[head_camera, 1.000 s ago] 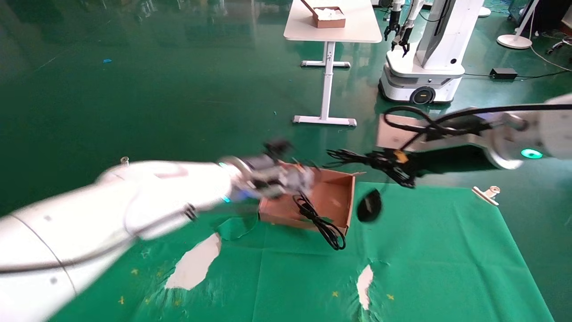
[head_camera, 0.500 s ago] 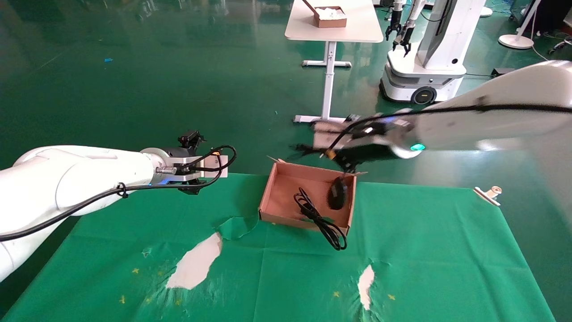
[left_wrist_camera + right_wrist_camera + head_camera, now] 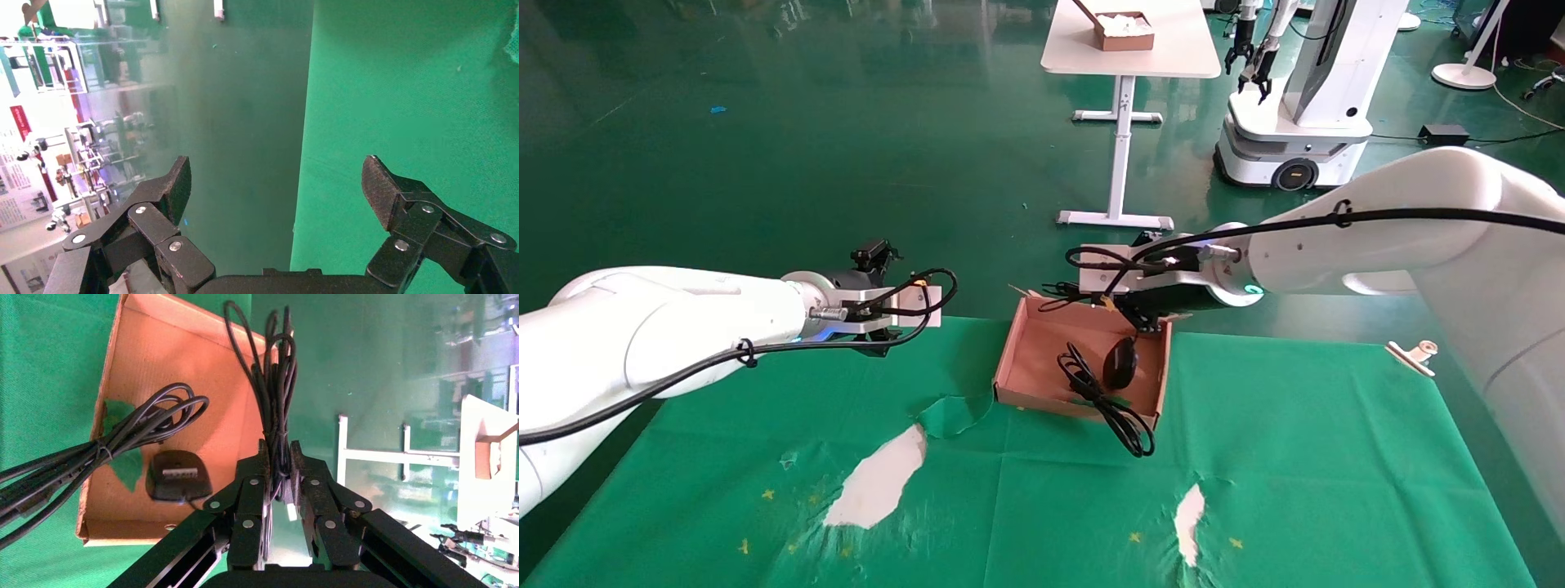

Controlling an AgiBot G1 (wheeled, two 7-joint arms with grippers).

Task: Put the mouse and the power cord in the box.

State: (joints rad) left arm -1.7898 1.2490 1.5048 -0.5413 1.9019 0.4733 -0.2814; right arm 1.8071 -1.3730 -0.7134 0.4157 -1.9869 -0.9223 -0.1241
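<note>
Reaching over the far wall of the box (image 3: pixel 1017 359), the right gripper (image 3: pixel 1065 291) has its fingers (image 3: pixel 254 484) pressed together on the bundled cable of the mouse (image 3: pixel 1120 363). The bundle runs between the two fingers and sticks out past their tips, above the box's far edge. The mouse itself lies inside the box, near the box's right wall, underside up, its pale label visible in the right wrist view (image 3: pixel 177 476). Whether the mouse rests fully on the box floor or hangs slightly from its cable, cannot tell.

The power cord (image 3: pixel 1103 400) lies partly in the box: its looped end sits on the box floor just beside the mouse, and the rest crosses the torn front edge and ends on the green cloth (image 3: pixel 1303 457) in front of the box. A tie holds its strands together in the right wrist view (image 3: pixel 104 454).

The left gripper (image 3: pixel 278 190) hangs over the far left edge of the cloth, well apart from the box, fingers (image 3: pixel 382 190) spread wide with nothing between them.

The box sits on the cloth near its far edge. The cloth has torn patches near the front. A metal clip (image 3: pixel 1411 356) lies at the cloth's far right edge.
</note>
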